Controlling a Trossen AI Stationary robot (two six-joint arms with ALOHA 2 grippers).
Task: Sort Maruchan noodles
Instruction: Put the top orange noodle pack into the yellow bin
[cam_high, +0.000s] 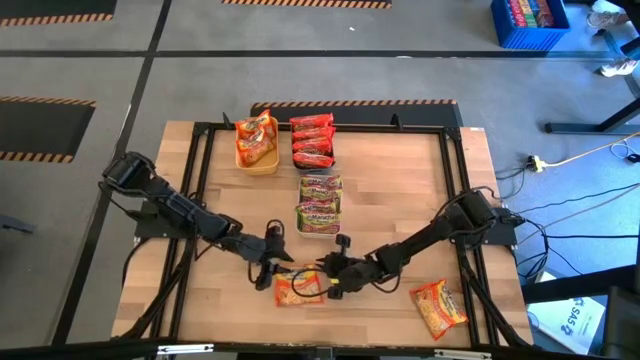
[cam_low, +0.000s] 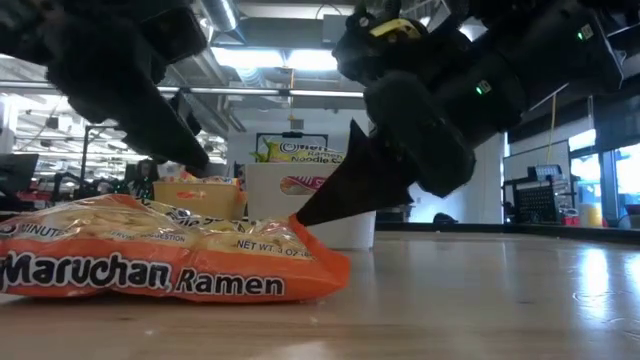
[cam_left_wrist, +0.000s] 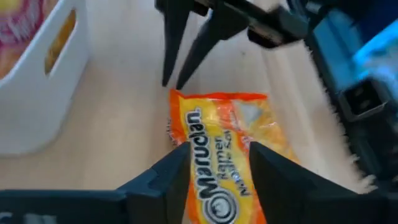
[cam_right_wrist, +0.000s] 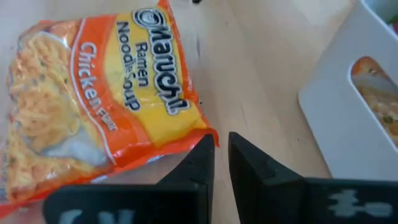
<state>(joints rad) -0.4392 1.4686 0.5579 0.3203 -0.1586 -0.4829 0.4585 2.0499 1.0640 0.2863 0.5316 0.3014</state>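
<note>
An orange-yellow Maruchan noodle packet (cam_high: 298, 290) lies flat on the wooden table near its front edge, between my two grippers. My left gripper (cam_left_wrist: 219, 149) comes in from the left, open, its fingers standing over the packet's (cam_left_wrist: 225, 124) left end. My right gripper (cam_right_wrist: 221, 142) comes in from the right, shut, its tips at the packet's (cam_right_wrist: 93, 106) right end. A second orange packet (cam_high: 440, 306) lies at the front right. Farther back, orange packets fill a yellow tray (cam_high: 258, 162), red packets (cam_high: 312, 140) sit beside it, and green-pink packets (cam_high: 320, 200) lie in a white tray. My left gripper's fingers (cam_left_wrist: 177, 165) overlap the packet in the wrist view; whether they touch it, I cannot tell. My right gripper's shut fingertips (cam_low: 305, 215) meet the packet's right end near a corner (cam_right_wrist: 205, 132), slanting down from the table's right. The packet lies flat on the table.
The white tray's wall (cam_right_wrist: 336, 118) stands just beyond the packet, toward the far side. A black frame (cam_high: 455, 180) runs round the tabletop. Bare wood lies at the centre right (cam_high: 400, 190) and far left front (cam_high: 215, 300).
</note>
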